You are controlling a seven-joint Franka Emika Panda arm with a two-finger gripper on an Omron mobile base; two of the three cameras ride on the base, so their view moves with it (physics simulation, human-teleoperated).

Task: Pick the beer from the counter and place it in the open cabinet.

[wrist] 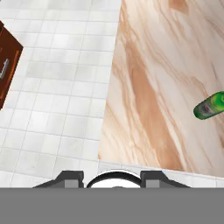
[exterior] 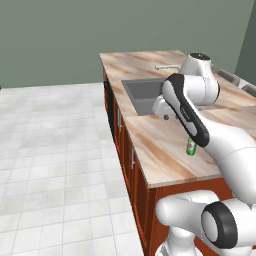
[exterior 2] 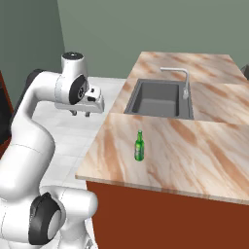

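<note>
The beer [exterior 2: 139, 147] is a small green bottle standing upright on the counter [exterior 2: 185, 151], in front of the sink. In the left base view the beer [exterior: 190, 147] is partly covered by my forearm. At the right edge of the hand view, the beer [wrist: 211, 106] shows from above on the counter [wrist: 153, 87]. My gripper [exterior 2: 80, 114] hovers high over the counter's outer edge and the floor, well to the left of the bottle. The gripper [wrist: 111, 177] is open, its fingertips wide apart with nothing between them. My gripper [exterior: 165, 117] points down. The open cabinet is out of view.
A grey sunken sink [exterior 2: 158, 99] with a faucet [exterior 2: 182, 80] lies beyond the bottle. White tiled floor [exterior: 55, 150] spreads beside the counter. A reddish-brown low unit with a short handle [wrist: 6, 65] stands across the floor.
</note>
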